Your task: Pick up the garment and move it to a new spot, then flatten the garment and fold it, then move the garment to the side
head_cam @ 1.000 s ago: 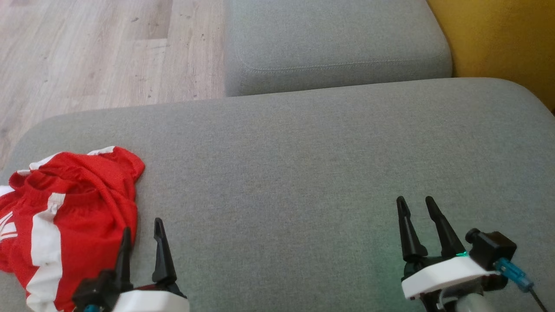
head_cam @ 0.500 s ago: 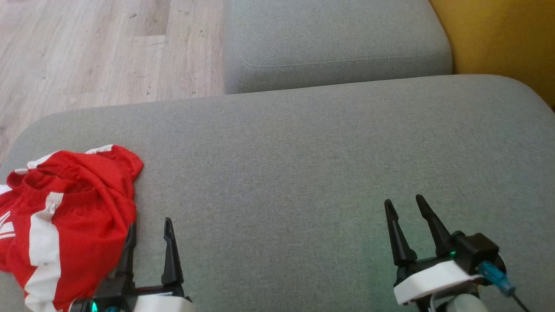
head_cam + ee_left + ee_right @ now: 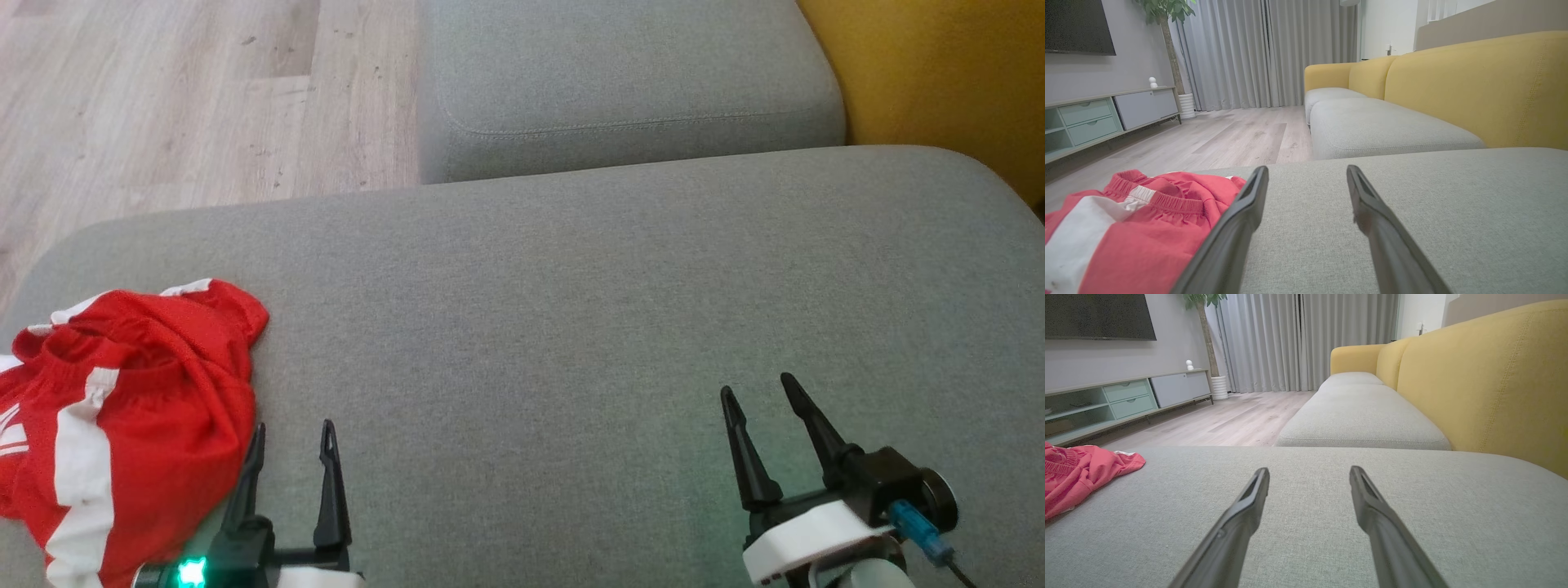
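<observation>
Grey cushion (image 3: 571, 286) bore the red garment (image 3: 122, 408), lower left. Our left gripper (image 3: 294, 425) and right gripper (image 3: 755, 384) gaped wide, empty.

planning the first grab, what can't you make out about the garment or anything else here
Garment: head view, left and bottom edges cut it off; crumpled, so its type is unclear.
Garment's right part: left wrist view, hidden behind the left gripper's finger.
White item on the cabinet: left wrist view, too small to identify.
</observation>
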